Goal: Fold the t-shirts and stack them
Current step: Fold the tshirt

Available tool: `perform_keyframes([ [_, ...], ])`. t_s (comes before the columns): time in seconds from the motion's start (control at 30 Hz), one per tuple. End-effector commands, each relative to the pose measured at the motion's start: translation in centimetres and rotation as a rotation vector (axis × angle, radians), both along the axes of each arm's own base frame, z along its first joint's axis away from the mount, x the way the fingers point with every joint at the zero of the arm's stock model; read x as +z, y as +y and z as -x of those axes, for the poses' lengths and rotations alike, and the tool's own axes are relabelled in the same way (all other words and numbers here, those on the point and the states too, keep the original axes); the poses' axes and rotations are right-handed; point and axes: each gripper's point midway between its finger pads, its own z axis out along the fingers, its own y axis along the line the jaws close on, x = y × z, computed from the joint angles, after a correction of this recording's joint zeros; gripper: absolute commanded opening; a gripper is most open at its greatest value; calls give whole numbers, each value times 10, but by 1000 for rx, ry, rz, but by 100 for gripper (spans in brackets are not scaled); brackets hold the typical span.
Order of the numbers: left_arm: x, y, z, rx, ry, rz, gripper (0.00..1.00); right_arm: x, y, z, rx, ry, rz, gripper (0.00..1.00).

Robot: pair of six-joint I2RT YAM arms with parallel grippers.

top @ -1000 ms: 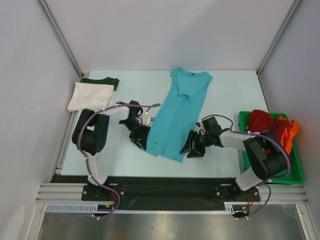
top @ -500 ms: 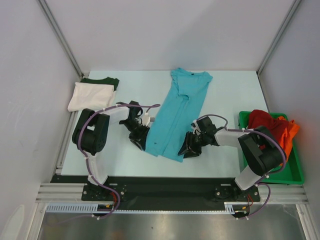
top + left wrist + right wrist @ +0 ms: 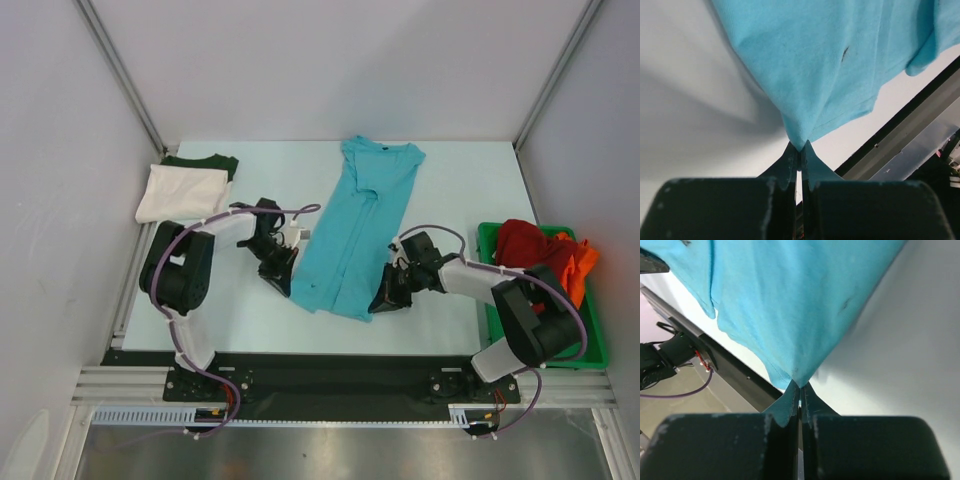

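A turquoise t-shirt (image 3: 355,225) lies lengthwise in the middle of the table, folded into a long strip, its collar at the far end. My left gripper (image 3: 288,288) is shut on the near left corner of its hem, and the cloth (image 3: 820,65) rises from the pinched tips (image 3: 799,148). My right gripper (image 3: 381,303) is shut on the near right corner, where the turquoise cloth (image 3: 790,300) is drawn up into the tips (image 3: 800,386). A folded white t-shirt (image 3: 181,192) lies on a dark green one (image 3: 205,161) at the far left. Red (image 3: 525,244) and orange (image 3: 575,257) t-shirts lie crumpled at the right.
A green tray (image 3: 598,345) at the right edge holds the red and orange shirts. Metal frame posts stand at both far corners. A black rail (image 3: 340,375) runs along the table's near edge.
Both grippers have shut on the turquoise shirt's near hem corners. The right gripper has stayed in about the same place, and the hem is now pulled up slightly.
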Motion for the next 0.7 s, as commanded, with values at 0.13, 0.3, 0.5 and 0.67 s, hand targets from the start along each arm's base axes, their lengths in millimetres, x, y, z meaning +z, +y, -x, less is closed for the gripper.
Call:
perform_keyframes([
  [0.13,56,-21,-34,-36,-202,129,0,43,-6,-23,62,-182,-18,0],
  [0.3,74,-34,-54,-43,-233,176,0,59,-11,-48,70,-278,-14,0],
  [0.5,85,-46,-95,-50,-306,183,0,77,-22,-91,40,-389,-4,0],
  [0.67,96,-59,-144,-59,-375,176,0,89,-34,-126,-7,-467,-4,0],
])
